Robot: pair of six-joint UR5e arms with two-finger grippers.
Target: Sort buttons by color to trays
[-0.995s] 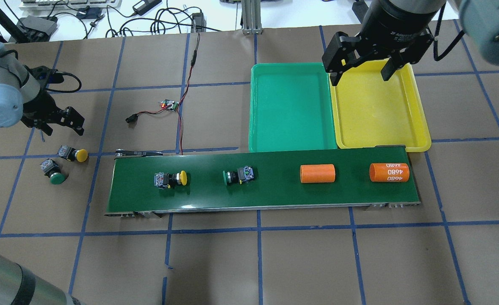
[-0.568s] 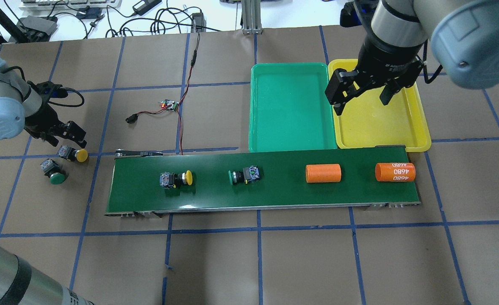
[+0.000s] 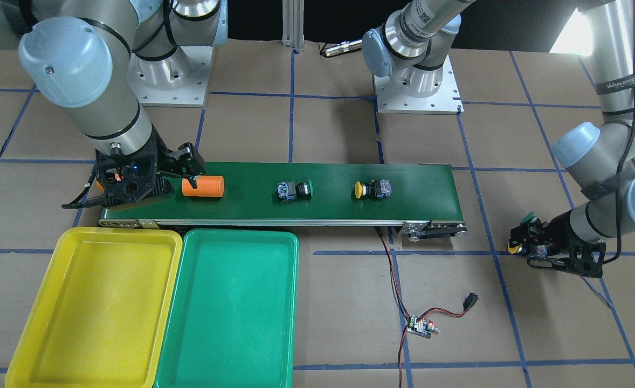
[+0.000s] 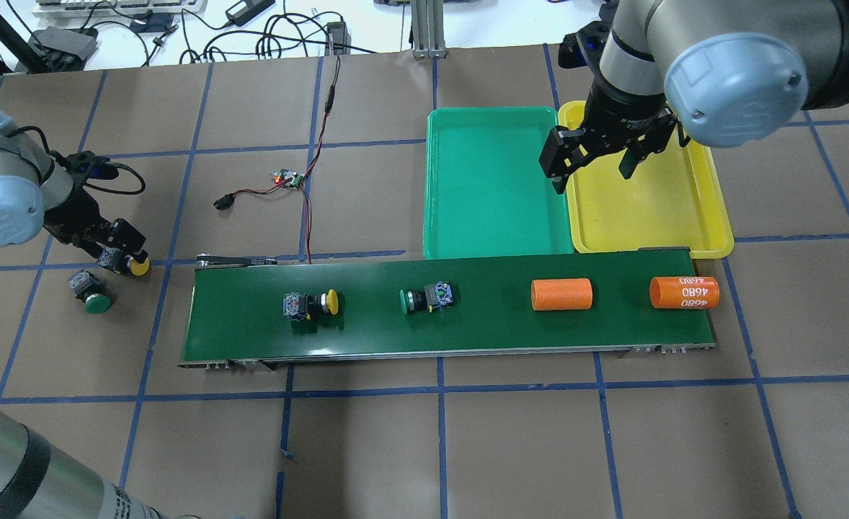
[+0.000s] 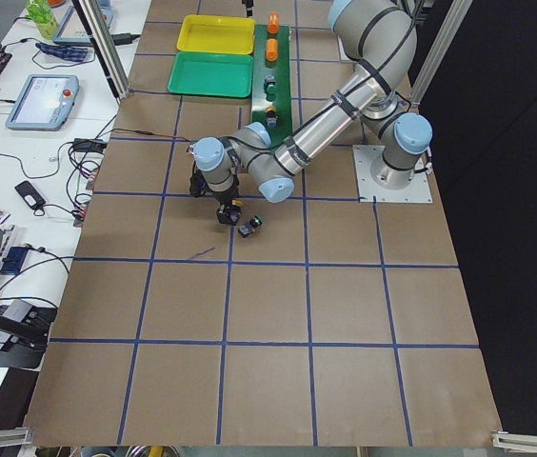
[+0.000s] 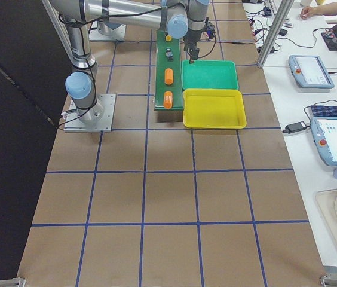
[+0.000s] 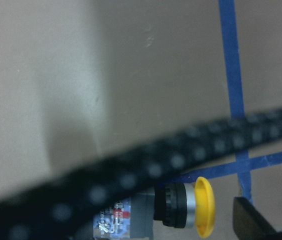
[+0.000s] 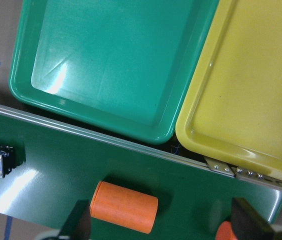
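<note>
Two buttons lie on the table left of the belt, one yellow [image 4: 130, 265] and one green [image 4: 93, 297]. My left gripper [image 4: 120, 245] is open and low over the yellow one [image 7: 183, 204], with one finger [image 7: 253, 222] beside its cap. Another yellow button [image 4: 314, 304] and another green button [image 4: 424, 298] lie on the belt. The teal tray [image 4: 496, 180] and the yellow tray [image 4: 648, 209] hold nothing. My right gripper [image 4: 594, 155] is open and empty, up above the trays' shared edge and the belt [image 8: 163, 227].
The dark green conveyor belt [image 4: 482, 328] also carries a plain orange cylinder [image 4: 561, 294] and one marked 4680 [image 4: 684, 293]. A red and black wire with a small circuit board [image 4: 289, 177] lies behind the belt's left end.
My left gripper has come down to the yellow button on the table. My right gripper has dropped and shifted towards the belt. Everything on the belt has moved right.
</note>
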